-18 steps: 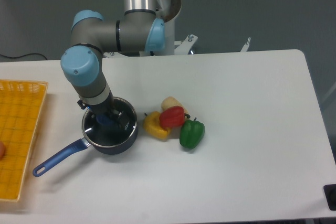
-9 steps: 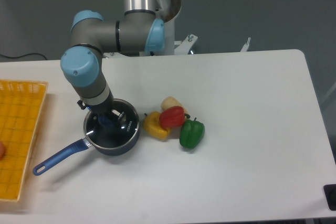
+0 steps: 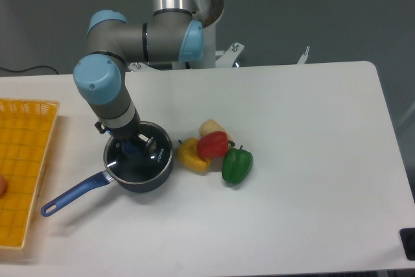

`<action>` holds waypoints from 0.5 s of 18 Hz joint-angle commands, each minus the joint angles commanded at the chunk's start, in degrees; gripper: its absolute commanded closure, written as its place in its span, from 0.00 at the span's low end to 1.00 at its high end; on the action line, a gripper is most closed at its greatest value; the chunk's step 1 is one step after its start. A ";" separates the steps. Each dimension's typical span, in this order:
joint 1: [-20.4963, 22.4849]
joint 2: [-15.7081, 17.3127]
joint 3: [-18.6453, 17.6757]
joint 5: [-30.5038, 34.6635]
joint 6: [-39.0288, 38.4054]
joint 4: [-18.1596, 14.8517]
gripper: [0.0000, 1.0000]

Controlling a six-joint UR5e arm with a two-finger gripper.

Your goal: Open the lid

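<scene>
The round dark glass lid (image 3: 144,163) with a metal rim sits on the dark blue saucepan (image 3: 162,171), whose long blue handle (image 3: 70,196) points to the lower left. My gripper (image 3: 133,146) reaches straight down over the lid's centre, with its fingers either side of the blue knob (image 3: 131,149). The knob is mostly hidden by the fingers. The fingers look closed on the knob. The lid sits flat on the pan.
A yellow pepper (image 3: 190,154), a red pepper (image 3: 213,144), a green pepper (image 3: 236,165) and a pale vegetable (image 3: 210,127) lie just right of the pan. A yellow basket (image 3: 23,160) stands at the table's left edge.
The gripper with the lid has hardly moved over the last second. The pan's far rim shows about as much as before. The arm's wrist has stayed at about the same height.
</scene>
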 joint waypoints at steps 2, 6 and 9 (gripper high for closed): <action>0.44 0.79 0.53 -0.09 0.18 -0.09 0.45; 0.97 1.06 0.97 -0.09 0.09 -0.18 0.45; 1.40 1.06 1.23 -0.53 0.09 -0.17 0.45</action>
